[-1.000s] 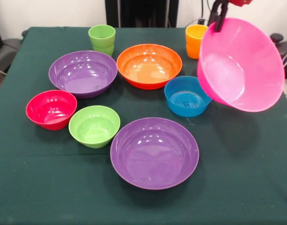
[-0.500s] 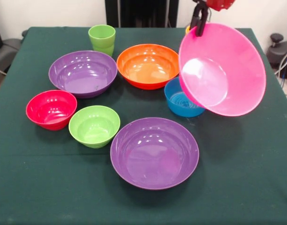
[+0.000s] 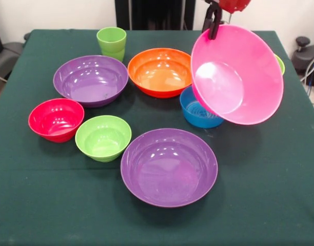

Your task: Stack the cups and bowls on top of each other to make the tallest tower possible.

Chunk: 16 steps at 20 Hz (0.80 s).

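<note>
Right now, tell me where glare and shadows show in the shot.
Front view: white glare patches sit inside the tilted pink bowl hanging from the gripper, and small highlights dot the near purple bowl, the far purple bowl and the orange bowl. The pink bowl throws a soft shadow on the green cloth beneath it. Nothing looks blurred.
</note>
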### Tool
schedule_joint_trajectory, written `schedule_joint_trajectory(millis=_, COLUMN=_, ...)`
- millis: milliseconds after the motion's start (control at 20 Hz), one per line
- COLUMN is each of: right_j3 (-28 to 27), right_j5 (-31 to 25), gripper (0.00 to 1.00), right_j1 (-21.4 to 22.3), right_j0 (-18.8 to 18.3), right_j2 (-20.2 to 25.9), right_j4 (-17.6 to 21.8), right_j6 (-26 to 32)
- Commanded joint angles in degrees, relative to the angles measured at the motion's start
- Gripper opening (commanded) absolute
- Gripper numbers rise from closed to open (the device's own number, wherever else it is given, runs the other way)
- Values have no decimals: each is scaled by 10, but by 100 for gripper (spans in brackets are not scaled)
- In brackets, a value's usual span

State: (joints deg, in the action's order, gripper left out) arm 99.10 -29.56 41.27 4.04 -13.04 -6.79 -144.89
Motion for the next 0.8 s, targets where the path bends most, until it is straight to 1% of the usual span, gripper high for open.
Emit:
schedule_joint_trajectory(millis=50, right_j3=36, right_j5=43, gripper=0, right_j1=1, right_j0=-7, right_j2=59, right_j4=47, right_j6=23)
schedule_joint_trajectory(millis=350, right_j3=38, right_j5=64, gripper=0, right_j1=-10, right_j0=-18, right_j2=68, right_j4=53, right_j6=28)
schedule_joint_trajectory(millis=800, right_j3=23, right_j5=81, gripper=0, right_j1=-33, right_j0=-22, right_j2=74, right_j4=60, right_j6=17)
